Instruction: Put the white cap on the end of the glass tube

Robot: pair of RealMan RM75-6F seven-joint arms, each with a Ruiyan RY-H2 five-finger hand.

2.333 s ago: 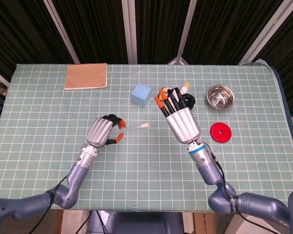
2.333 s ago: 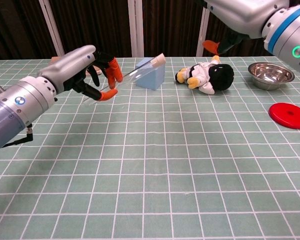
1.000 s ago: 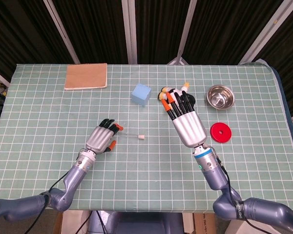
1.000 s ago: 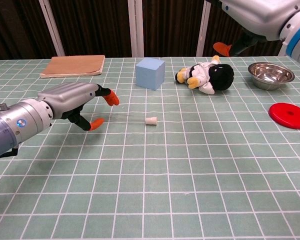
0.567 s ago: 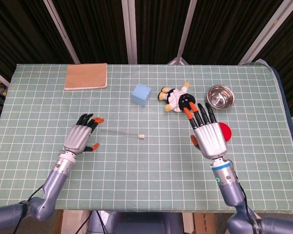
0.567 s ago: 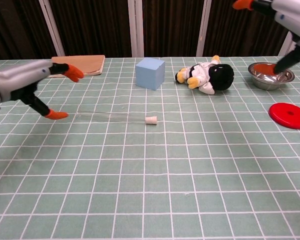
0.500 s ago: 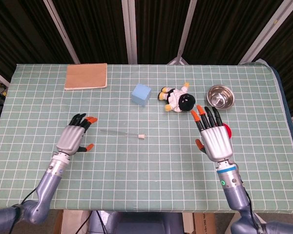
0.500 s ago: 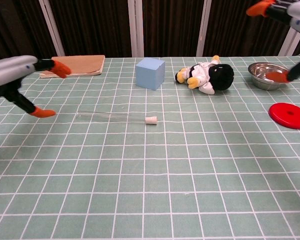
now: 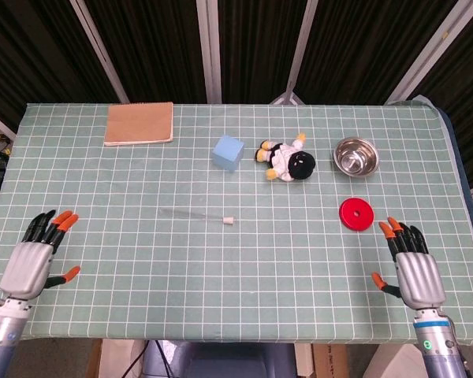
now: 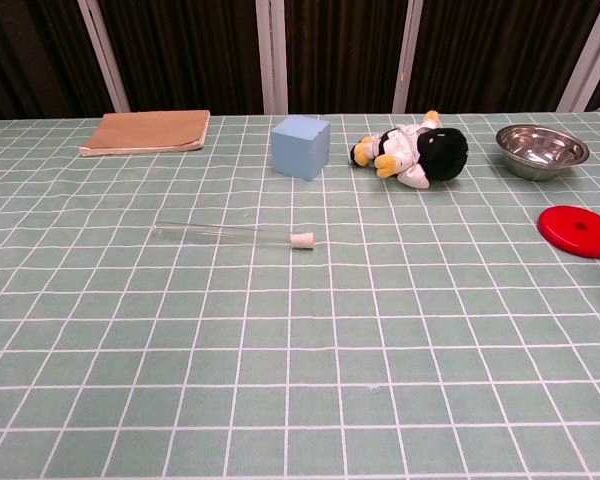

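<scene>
- Lying flat on the table (image 9: 244,260), the glass tube (image 10: 220,232) runs left to right a little left of the middle, with the white cap (image 10: 302,240) seated on its right end; judging by that, the capping looks done.
- Resting free like this, the tube is touched by neither hand, which fits a finished job where the piece is simply set down in open space.
- Hovering at the near left corner, the left hand (image 9: 33,264) is wide, its fingers spread and nothing in it; it sits well apart from the tube.
- Sitting at the near right edge, the right hand (image 9: 412,266) is likewise wide and holds nothing, and is even farther from the tube.
- Neither hand shows in the chest view, so both seem pulled in close to the robot's body.
- Standing beyond the tube is a blue cube (image 10: 301,146), with a stuffed toy (image 10: 412,152) on its side to the right of it.
- Further right are a metal bowl (image 10: 542,150) and, nearer, a red disc (image 10: 579,231).
- A brown pad (image 10: 146,132) lies at the far left.
- None of these touches the tube or lies between it and either hand, so nothing seems to stand in the way.
</scene>
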